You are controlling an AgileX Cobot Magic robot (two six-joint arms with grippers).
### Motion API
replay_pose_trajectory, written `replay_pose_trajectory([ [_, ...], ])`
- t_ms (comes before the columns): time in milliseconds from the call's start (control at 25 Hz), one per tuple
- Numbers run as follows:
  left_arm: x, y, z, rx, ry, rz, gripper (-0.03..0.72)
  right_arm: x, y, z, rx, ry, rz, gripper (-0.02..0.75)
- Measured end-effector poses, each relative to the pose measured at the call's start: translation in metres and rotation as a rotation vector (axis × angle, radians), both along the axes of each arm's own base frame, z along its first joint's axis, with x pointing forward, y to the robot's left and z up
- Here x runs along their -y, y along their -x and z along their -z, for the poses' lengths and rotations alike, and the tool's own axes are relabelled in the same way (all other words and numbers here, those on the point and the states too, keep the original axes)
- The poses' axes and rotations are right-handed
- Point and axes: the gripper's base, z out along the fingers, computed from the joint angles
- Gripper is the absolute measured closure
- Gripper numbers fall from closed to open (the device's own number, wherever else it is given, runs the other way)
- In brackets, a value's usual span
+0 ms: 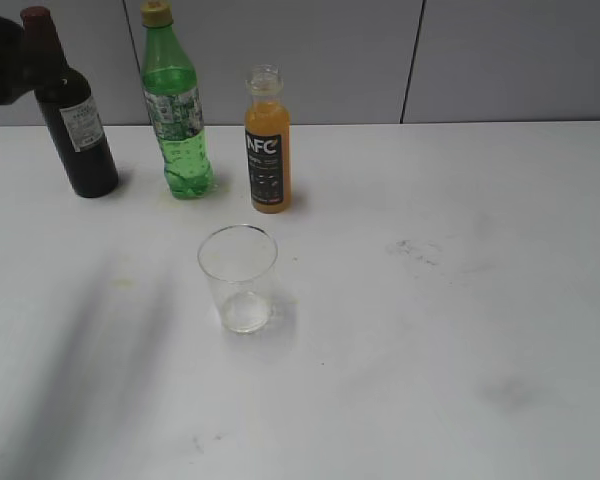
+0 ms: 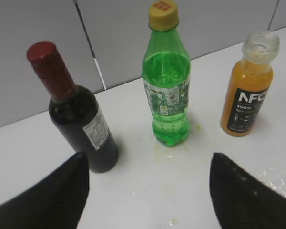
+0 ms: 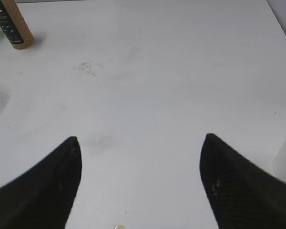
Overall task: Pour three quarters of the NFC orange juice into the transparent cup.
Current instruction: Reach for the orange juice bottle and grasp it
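Fingers of the left gripper stand wide apart with nothing between them, hovering over the back left of the white table; the right gripper is just as wide and just as empty, above bare tabletop.

Trouble looks likely in that crowded back row. The small slim clear bottle of NFC orange juice stands just beside the green plastic bottle with the yellow cap, and the dark wine bottle with the red foil top sits near the table's left edge. The left gripper seems aimed nearer those two than the juice, so a reach across could knock a neighbour over or close on the wrong bottle.

Juice bottle: upright, long axis vertical, mouth pointing straight up and apparently uncapped, so a careless tilt would spill. It is full to the shoulder.

Nearer the front edge stands the transparent plastic cup, upright and empty; a fast pour could overshoot it or overrun three quarters.
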Motion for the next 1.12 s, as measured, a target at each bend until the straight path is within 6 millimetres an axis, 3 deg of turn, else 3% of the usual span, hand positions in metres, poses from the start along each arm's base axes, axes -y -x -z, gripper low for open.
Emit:
replay_pose_trajectory([
  [200,-0.006,-0.019,-0.009,-0.007,0.023,0.001,0.094,0.0,0.0,0.0,-0.001,-0.006,0.003,0.146],
  [360,-0.019,-0.033,-0.003,-0.067,0.096,0.036,0.094,0.0,0.0,0.0,-0.001,-0.006,0.003,0.146],
  [560,-0.025,-0.049,0.011,-0.044,0.294,0.327,0.095,0.0,0.0,0.0,-0.001,-0.006,0.003,0.146],
  [680,-0.025,-0.06,0.024,0.03,0.26,0.441,0.1,0.0,0.0,0.0,-0.001,-0.008,0.004,0.146],
  [960,-0.005,-0.08,0.059,0.067,0.248,0.528,0.097,0.0,0.0,0.0,-0.001,-0.01,0.005,0.146],
  [1120,0.022,-0.088,0.083,0.044,0.211,0.53,0.095,0.0,0.0,0.0,-0.001,-0.011,0.005,0.146],
])
